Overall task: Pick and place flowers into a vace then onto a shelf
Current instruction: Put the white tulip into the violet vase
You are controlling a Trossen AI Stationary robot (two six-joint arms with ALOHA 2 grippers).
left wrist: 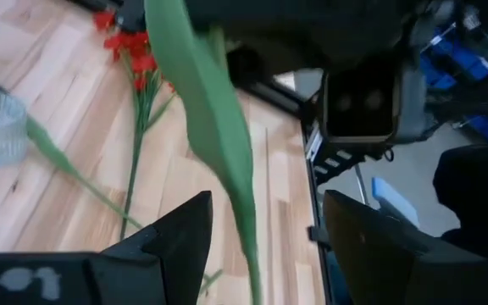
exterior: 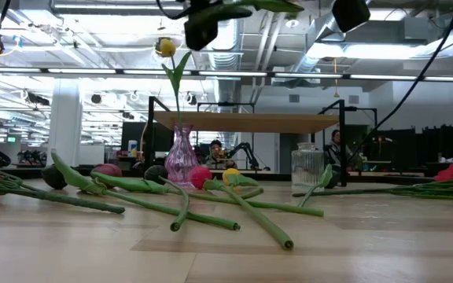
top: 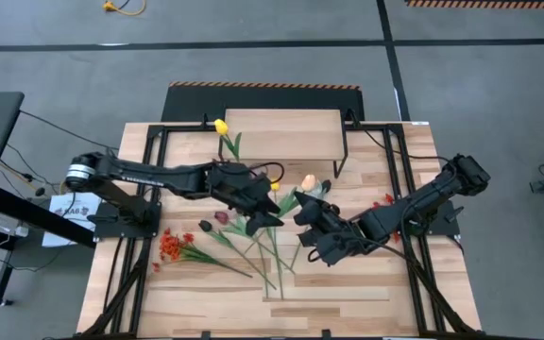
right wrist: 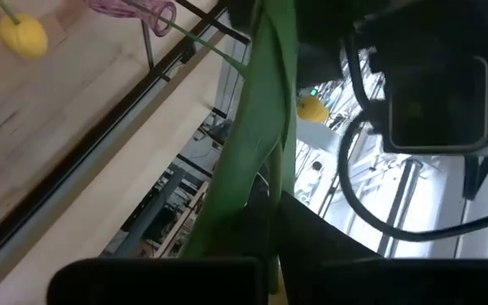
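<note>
My right gripper point(top: 310, 217) hovers over the table's middle, shut on a green-stemmed tulip whose cream head point(top: 308, 181) points toward the shelf point(top: 281, 134). My left gripper point(top: 268, 215) is open just to its left, and the tulip's long green leaf point(left wrist: 219, 144) runs between its fingers with a gap on each side. In front of the shelf stands a pink glass vase point(exterior: 181, 157) with one yellow tulip point(top: 220, 126) upright in it. Several more tulips point(top: 253, 241) and an orange-red spray point(top: 171, 246) lie flat on the table. My right gripper pinches the tulip's green stem and leaf point(right wrist: 257, 161) between its two fingers, which come nearly level from the table's right. The flower is lifted clear of the table. The fingers hide the exact place of contact.
A clear ribbed glass jar point(exterior: 309, 167) stands right of the vase. A red flower point(top: 385, 200) lies at the table's right side. Black frame rails point(top: 149, 170) run along both sides of the table. Bare wood lies along the near edge point(top: 329, 293).
</note>
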